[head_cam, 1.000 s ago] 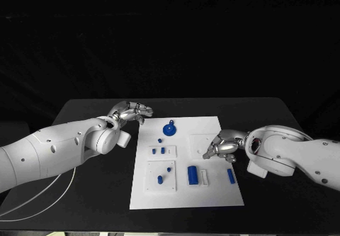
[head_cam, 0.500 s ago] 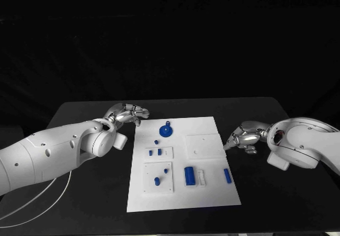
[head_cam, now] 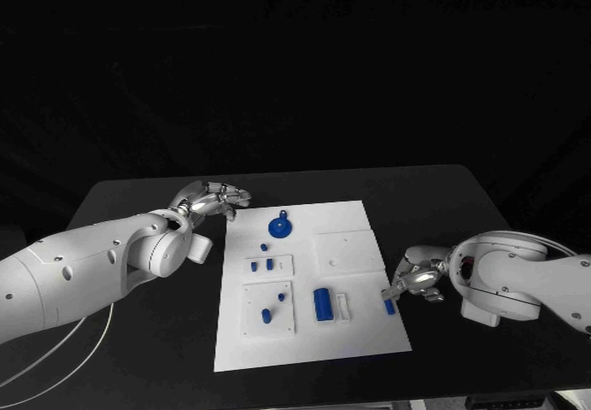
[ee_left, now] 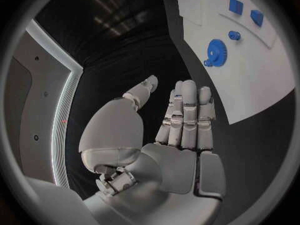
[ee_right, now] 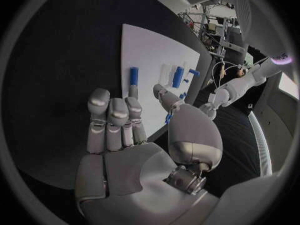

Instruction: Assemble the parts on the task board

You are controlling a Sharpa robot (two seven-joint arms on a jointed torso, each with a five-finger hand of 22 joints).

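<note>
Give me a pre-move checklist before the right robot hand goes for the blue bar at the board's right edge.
1. Right robot hand holds nothing: ok.
2. Right robot hand beside the blue bar: ok; fingertip height and contact: cannot tell.
3. Blue bar lying flat on the task board, nothing on it: ok.
4. Left robot hand off the board, past its far left corner: ok.
5. Blue gear well away from the bar: ok.
6. Target slot for the bar: cannot tell.

blue parts [head_cam: 325,304] on white task board [head_cam: 357,336]
</note>
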